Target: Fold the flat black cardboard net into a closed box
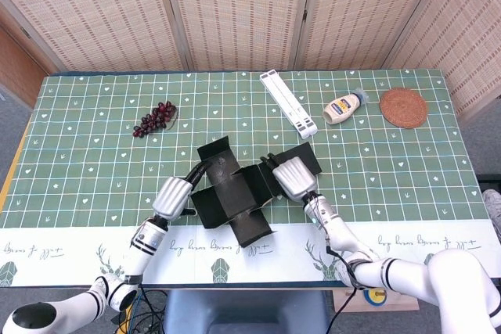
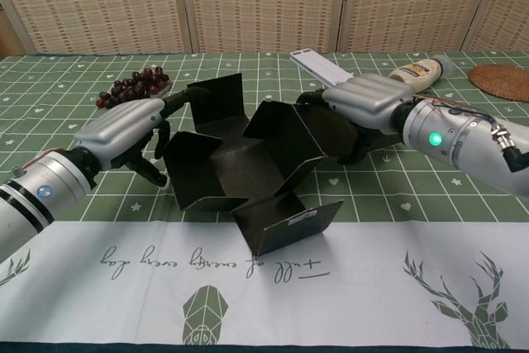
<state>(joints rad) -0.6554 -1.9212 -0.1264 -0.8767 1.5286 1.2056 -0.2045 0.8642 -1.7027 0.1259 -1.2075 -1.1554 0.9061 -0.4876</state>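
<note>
Black cardboard net (image 1: 233, 193) lay near the front middle of the green checked tablecloth (image 1: 94, 154), partly over its white printed border. Judged light and thin but stiff along each panel, bending only at the scored creases; matte surface should give fair grip, though a hard squeeze mid-panel could dent it. Best hold looked to be at panel edges close to a crease, pushing flaps up from outside.

Left hand (image 2: 124, 132) had fingers curled around the outer edge of the left flap, which stood tilted upward; it was grasping that flap. Right hand (image 2: 364, 101) lay on the raised right flap with fingers tucked behind it, holding it inclined inward.

Orientation: the cross-shaped net's long axis ran from the far flap, which stood near upright, toward the near flap at the robot's edge, slightly skewed counterclockwise in the head view. Near flap was only partly lifted. Box not yet closed.
</note>
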